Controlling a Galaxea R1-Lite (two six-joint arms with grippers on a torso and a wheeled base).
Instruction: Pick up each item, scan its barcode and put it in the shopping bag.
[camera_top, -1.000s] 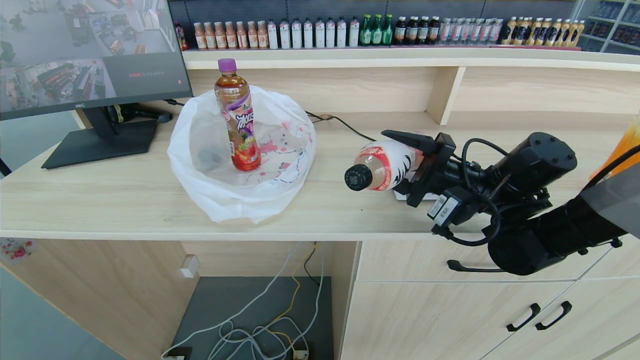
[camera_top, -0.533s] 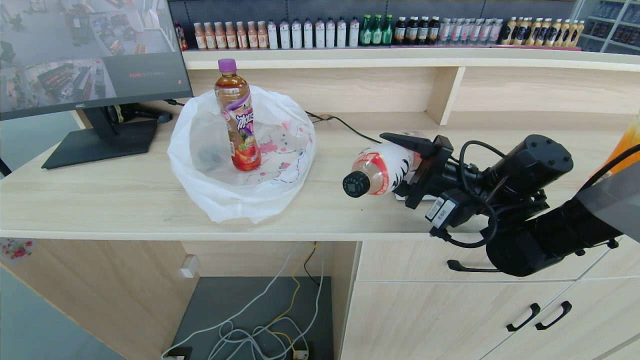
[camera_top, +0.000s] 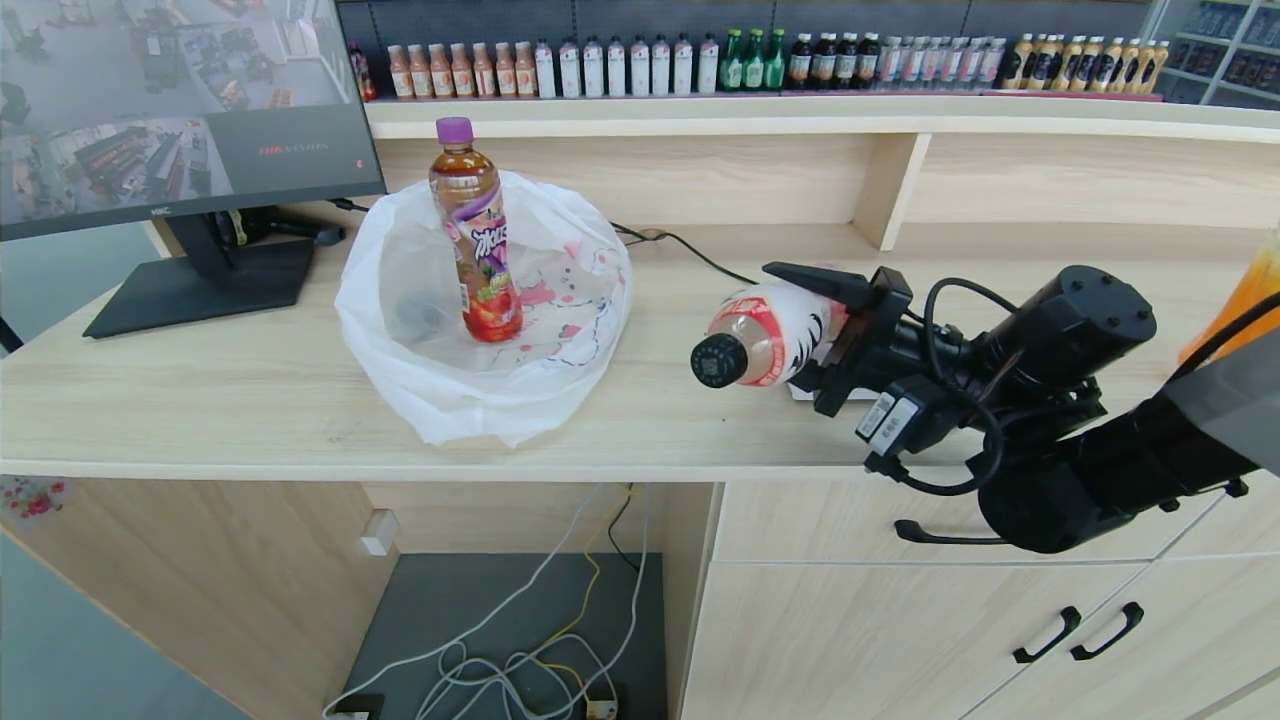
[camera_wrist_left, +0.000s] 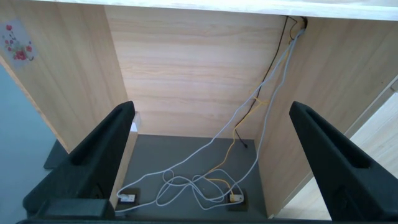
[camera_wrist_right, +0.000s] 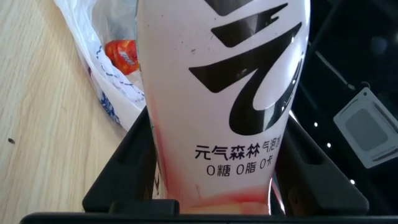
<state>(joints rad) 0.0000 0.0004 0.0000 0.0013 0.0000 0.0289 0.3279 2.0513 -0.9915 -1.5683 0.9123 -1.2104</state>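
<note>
My right gripper (camera_top: 815, 320) is shut on a white-labelled bottle (camera_top: 765, 333) with black strokes and a black cap, held on its side just above the counter, cap pointing toward the bag. In the right wrist view the bottle (camera_wrist_right: 233, 106) sits between the two black fingers (camera_wrist_right: 127, 165). The white plastic shopping bag (camera_top: 560, 330) lies open on the counter to the left, with a purple-capped tea bottle (camera_top: 473, 235) standing upright inside it. My left gripper (camera_wrist_left: 214, 162) hangs open below the counter, facing the cable niche.
A monitor (camera_top: 170, 100) on a black stand sits at the counter's far left. A black cable (camera_top: 690, 250) runs along the counter behind the bag. A raised shelf with a wooden divider (camera_top: 890, 190) backs the counter. Loose cables (camera_wrist_left: 205, 180) lie on the floor underneath.
The held bottle dipped slightly toward the bag half a second ago and has come back up to about where it was a second ago. The bag and tea bottle are unmoved.
</note>
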